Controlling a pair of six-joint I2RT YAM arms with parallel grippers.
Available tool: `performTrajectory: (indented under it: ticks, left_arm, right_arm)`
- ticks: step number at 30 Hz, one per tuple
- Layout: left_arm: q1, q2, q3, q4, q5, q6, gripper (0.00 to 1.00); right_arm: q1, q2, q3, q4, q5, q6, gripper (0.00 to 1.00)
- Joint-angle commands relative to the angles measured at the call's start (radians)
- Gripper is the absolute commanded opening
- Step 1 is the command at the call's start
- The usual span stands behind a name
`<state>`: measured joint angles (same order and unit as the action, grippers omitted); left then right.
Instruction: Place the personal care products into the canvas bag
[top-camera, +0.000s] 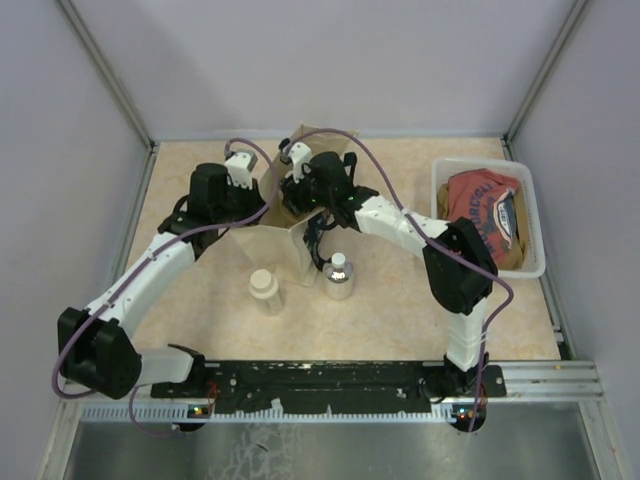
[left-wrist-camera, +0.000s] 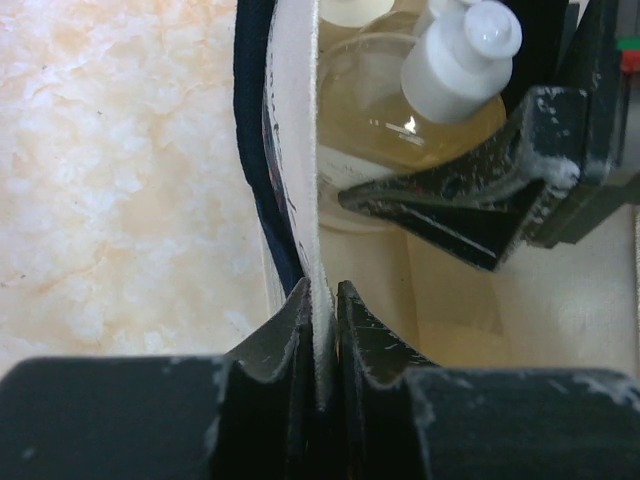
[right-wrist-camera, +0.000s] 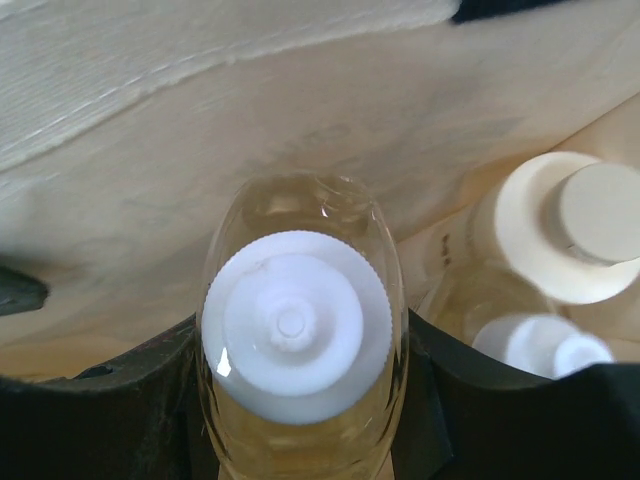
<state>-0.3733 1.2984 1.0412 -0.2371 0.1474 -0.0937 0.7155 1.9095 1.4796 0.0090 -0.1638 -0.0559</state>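
The canvas bag (top-camera: 272, 243) stands open mid-table, with its navy strap (left-wrist-camera: 252, 120) on the outside. My left gripper (top-camera: 264, 193) is shut on the bag's left rim (left-wrist-camera: 322, 295). My right gripper (top-camera: 306, 196) reaches down into the bag, shut on a slim amber bottle (right-wrist-camera: 297, 325) with a white cap. A cream jar (right-wrist-camera: 565, 225) and a second white-capped bottle (right-wrist-camera: 540, 345) lie inside the bag beside it. An amber bottle (left-wrist-camera: 455, 65) also shows in the left wrist view by a right finger (left-wrist-camera: 470, 195). Another cream jar (top-camera: 265, 290) and the round clear bottle (top-camera: 338, 277) stand on the table in front of the bag.
A white plastic tub (top-camera: 440, 172) holding a red shirt (top-camera: 485, 210) sits at the right edge of the table. Grey walls enclose the back and both sides. The arms' cables loop over the bag.
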Motion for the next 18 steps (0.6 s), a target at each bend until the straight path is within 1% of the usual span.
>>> performTrajectory:
  ticks: [1,4,5,9,11,13,14,15,17,18]
  left_arm:
    - [0.0,-0.06,0.043,-0.019,0.011,0.006,0.0]
    - [0.0,-0.061,0.042,-0.02,0.009,0.007,0.0]
    - [-0.001,-0.059,0.042,-0.02,0.009,0.008,0.0]
    - [-0.001,-0.048,0.038,-0.018,0.009,0.006,0.0]
    - [0.0,-0.043,0.036,-0.014,0.008,0.005,0.0]
    - [0.0,-0.037,0.035,-0.012,0.01,0.004,0.0]
    - [0.0,-0.035,0.034,-0.01,0.01,0.002,0.0]
    - [0.0,-0.032,0.034,-0.008,0.008,0.003,0.0]
    - [0.001,-0.028,0.034,-0.004,0.005,0.002,0.0]
    - [0.001,-0.025,0.034,-0.002,0.004,0.002,0.0]
  right_arm:
    - [-0.001,0.003,0.112,0.123,0.118,-0.081,0.0]
    - [-0.001,0.016,0.113,0.111,0.157,-0.112,0.0]
    - [0.0,0.022,0.115,0.105,0.16,-0.117,0.05]
    - [-0.001,0.014,0.113,0.096,0.121,-0.11,0.32]
    - [-0.001,-0.005,0.095,0.107,0.095,-0.094,0.52]
    - [-0.001,-0.032,0.076,0.118,0.082,-0.081,0.74]
    - [0.001,-0.048,0.066,0.119,0.079,-0.076,0.82]
    - [0.003,-0.069,0.058,0.118,0.088,-0.073,0.92]
    - [0.012,-0.112,0.049,0.096,0.119,-0.074,0.99]
    - [0.017,-0.144,0.05,0.078,0.141,-0.077,0.99]
